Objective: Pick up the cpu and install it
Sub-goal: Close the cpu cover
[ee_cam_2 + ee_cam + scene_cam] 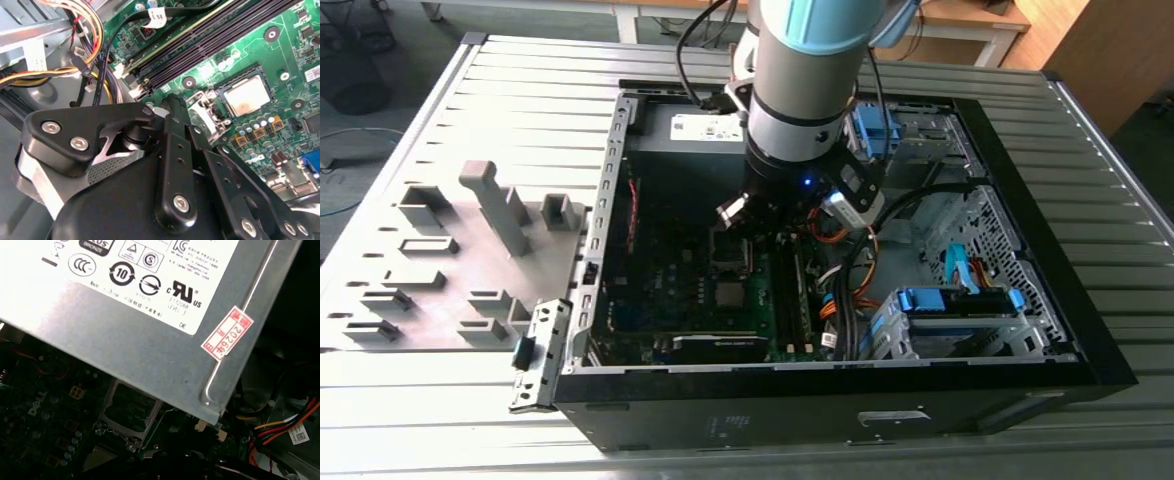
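The cpu [246, 96] is a small silver-grey square chip lying flat inside a black socket frame on the green motherboard [280, 55], in the second wrist view. In the exterior view it appears as a small grey square [724, 292] near the middle of the board. My gripper [172, 107] hangs low inside the open computer case [1041, 380], a little short of the chip and over a metal socket bracket [204, 114]. From the exterior view my gripper [758, 222] sits just behind the chip. Nothing shows in its grasp.
Black memory slots [200, 45] run beside the socket. Bundles of coloured cables [85, 55] lie close to the gripper. The big grey box with a white label [150, 325] stands close by in the first wrist view. Blue drive bays [961, 300] fill the case's right side.
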### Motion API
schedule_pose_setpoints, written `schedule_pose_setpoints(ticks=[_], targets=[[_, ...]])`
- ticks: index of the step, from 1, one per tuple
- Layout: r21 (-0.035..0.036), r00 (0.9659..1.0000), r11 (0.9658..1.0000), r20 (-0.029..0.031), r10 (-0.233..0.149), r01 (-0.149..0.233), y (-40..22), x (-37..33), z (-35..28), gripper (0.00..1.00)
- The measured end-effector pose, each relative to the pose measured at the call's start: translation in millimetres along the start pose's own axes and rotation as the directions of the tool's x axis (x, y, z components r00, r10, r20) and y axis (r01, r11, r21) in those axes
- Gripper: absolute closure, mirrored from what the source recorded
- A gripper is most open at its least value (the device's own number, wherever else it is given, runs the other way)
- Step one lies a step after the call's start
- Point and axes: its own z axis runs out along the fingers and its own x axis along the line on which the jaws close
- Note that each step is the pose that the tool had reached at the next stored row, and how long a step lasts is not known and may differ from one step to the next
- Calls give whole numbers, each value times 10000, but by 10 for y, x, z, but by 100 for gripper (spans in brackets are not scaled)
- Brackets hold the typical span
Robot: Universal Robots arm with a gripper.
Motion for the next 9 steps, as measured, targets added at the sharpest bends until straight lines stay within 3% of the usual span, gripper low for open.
schedule_pose_setpoints(ticks=[9], targets=[[0,10000,10000,-1,0,0,24,-11,17,89]])
